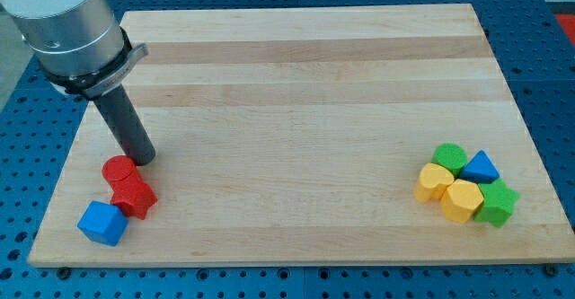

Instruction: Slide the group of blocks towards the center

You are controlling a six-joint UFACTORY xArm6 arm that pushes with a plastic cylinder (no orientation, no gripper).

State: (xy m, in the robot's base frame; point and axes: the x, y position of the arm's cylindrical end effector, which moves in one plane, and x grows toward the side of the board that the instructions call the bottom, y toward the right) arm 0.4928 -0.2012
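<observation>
8 blocks on wooden board (296, 83): 2 red, 2 blue, 2 green, 2 yellow. My tip (144, 160) bare, holding nothing, just above red cylinder (118, 169). 5-block group (465, 184) at view's lower right; shapes partly hidden

**Tip parked by the red pair, cluster waiting on the right**

My tip (144, 158) sits on the wooden board (305, 74) at the view's left, just above and right of the red cylinder (119, 169). Touching it below, the red block (135, 196), and lower left, the blue cube (101, 223). Well apart, at the view's right, a tight huddle: green cylinder (449, 155), blue triangle (481, 167), two yellow blocks (434, 182) (462, 200), and a green block (497, 202).
</observation>
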